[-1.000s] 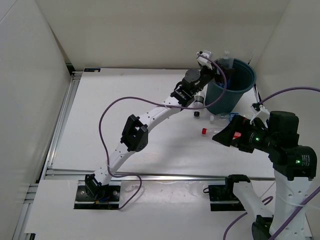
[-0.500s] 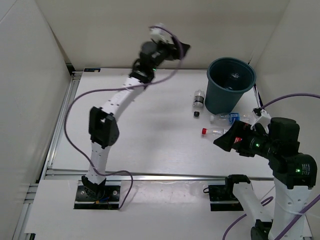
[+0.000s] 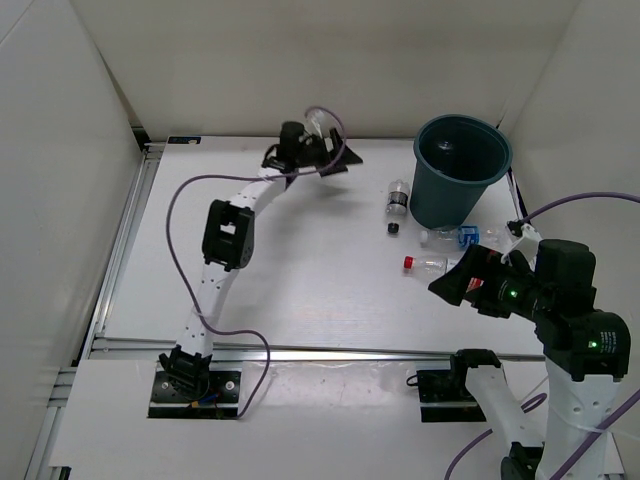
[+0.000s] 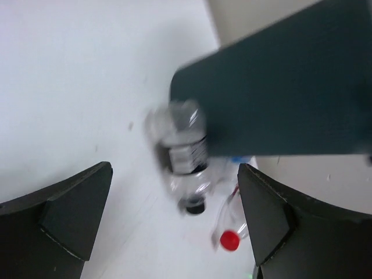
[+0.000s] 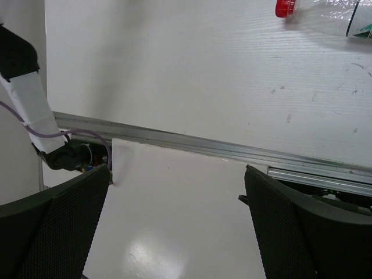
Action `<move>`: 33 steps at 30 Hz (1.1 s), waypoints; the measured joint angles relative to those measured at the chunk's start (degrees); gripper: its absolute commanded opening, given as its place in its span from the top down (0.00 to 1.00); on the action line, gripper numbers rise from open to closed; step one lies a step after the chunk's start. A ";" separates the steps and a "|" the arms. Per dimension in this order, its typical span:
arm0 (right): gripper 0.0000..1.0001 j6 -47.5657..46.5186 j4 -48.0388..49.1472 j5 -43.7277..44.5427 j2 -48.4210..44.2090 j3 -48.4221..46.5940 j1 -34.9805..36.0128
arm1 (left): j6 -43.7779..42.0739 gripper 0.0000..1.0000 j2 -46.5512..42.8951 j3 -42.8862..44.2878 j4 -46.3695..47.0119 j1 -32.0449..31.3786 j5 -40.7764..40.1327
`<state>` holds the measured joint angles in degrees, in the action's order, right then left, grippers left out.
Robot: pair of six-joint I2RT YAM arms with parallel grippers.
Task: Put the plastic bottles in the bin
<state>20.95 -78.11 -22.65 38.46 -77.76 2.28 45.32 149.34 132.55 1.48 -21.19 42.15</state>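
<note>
The dark teal bin (image 3: pixel 462 172) stands at the back right, and a faint pale shape lies inside it. Three clear plastic bottles lie on the table beside it. One with a dark label and dark cap (image 3: pixel 397 203) is left of the bin. One with a blue label (image 3: pixel 455 236) is in front of the bin. One with a red cap (image 3: pixel 424 263) is nearer still. My left gripper (image 3: pixel 335 158) is open and empty, left of the bin. Its wrist view shows the bin (image 4: pixel 279 93), the dark-label bottle (image 4: pixel 183 154) and the red-cap bottle (image 4: pixel 228 231). My right gripper (image 3: pixel 450 282) is open and empty beside the red-cap bottle (image 5: pixel 328 14).
White walls close in the table at the back and on both sides. A metal rail (image 3: pixel 330 350) runs along the near edge of the table. My left arm (image 3: pixel 225 240) stretches up the left middle of the table, with its purple cable looping beside it.
My left arm has swung away from above the bin, up and to the left, then come down at the back middle. The bottle it held over the bin is gone from it. My right arm has barely moved.
</note>
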 measured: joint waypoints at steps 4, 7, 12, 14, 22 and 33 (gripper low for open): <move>0.00 0.04 0.00 0.15 0.02 0.00 0.00 | 1.38 0.00 5.97 -1.51 -3.10 -3.30 1.77; 0.00 -0.07 0.00 0.26 0.17 0.00 0.00 | 1.92 0.00 7.21 -1.36 -4.48 -4.28 1.75; 0.00 -0.46 0.02 0.79 2.25 -0.09 0.74 | 3.21 0.00 8.09 4.07 -3.58 -4.63 0.66; 0.00 -0.48 0.02 1.05 3.52 -0.13 1.49 | 3.48 0.00 8.11 5.27 -2.75 -4.74 0.09; 0.00 -0.48 0.02 2.27 4.70 -0.28 2.62 | 3.61 0.00 10.93 5.79 -1.97 -8.85 -1.70; 0.00 -0.50 0.04 3.45 4.76 -1.25 3.15 | 3.80 0.00 12.48 6.25 -1.46 -12.48 -3.74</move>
<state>20.45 -78.06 -19.20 43.22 -79.00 5.43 49.12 161.82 138.80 0.01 -33.67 38.41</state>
